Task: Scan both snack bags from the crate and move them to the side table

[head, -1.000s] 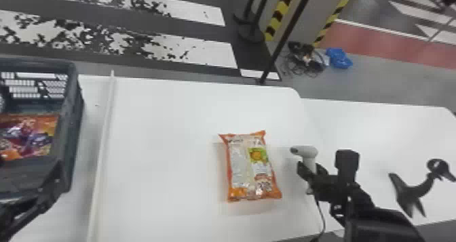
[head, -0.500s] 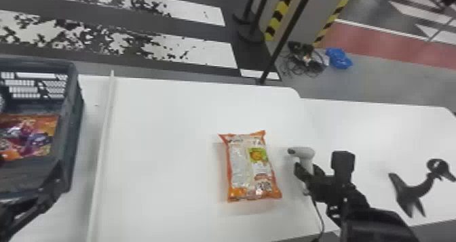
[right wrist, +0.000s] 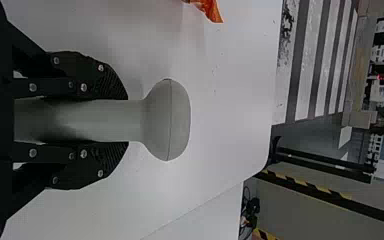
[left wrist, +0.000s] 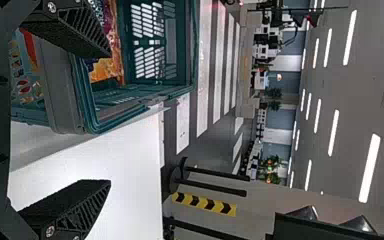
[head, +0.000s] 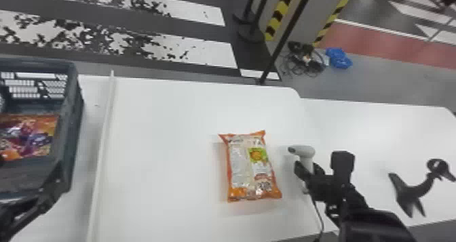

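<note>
In the head view, an orange snack bag (head: 252,168) lies flat on the white table. My right gripper (head: 307,172) is just right of it, shut on the grey scanner (head: 304,152), whose head points toward the bag's side. The right wrist view has the scanner (right wrist: 165,120) upright between the pads of my right gripper (right wrist: 122,120). A second snack bag (head: 29,136) lies inside the dark crate (head: 76,99) at the far left. My left gripper (head: 51,190) is at the crate's near right corner; in the left wrist view my left gripper (left wrist: 110,117) stands open with nothing held.
A raised white strip (head: 101,153) runs between crate and bag. The side table (head: 366,129) adjoins on the right, with a black stand (head: 412,190) on it. The scanner's cable (head: 318,214) hangs over the near edge. Posts stand behind the table.
My right gripper has shifted slightly left with the scanner, closer to the bag. The bag on the table and the left arm have hardly moved.
</note>
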